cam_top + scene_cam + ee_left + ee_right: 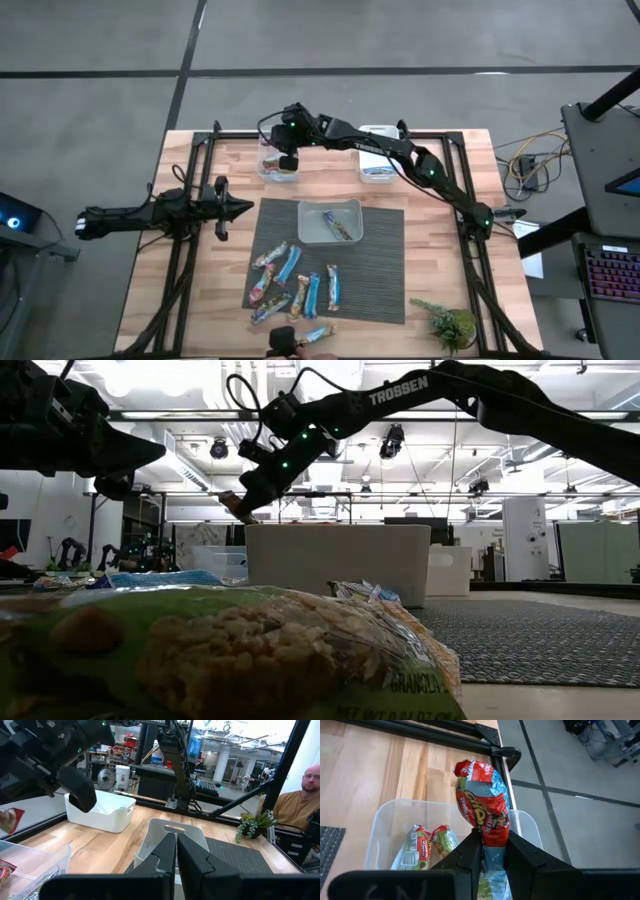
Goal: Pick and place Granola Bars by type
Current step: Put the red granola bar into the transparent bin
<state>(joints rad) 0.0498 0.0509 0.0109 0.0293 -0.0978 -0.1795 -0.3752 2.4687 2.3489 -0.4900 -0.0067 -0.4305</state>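
near edge of the grey mat [380,290]: loose granola bars [292,285] in blue and red-tan wrappers. mid-table: clear tub [330,222] holding one bar. left gripper [243,208], fingers pressed together and empty, rests beside the mat. far side: right gripper [492,851] pinches a red-wrapped granola bar [482,812] above the far-left clear tub [380,827], which contains two red-and-green wrapped bars [427,847].

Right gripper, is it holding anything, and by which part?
Yes. The right gripper is shut on a red-wrapped granola bar, pinching its lower half, above the clear tub.
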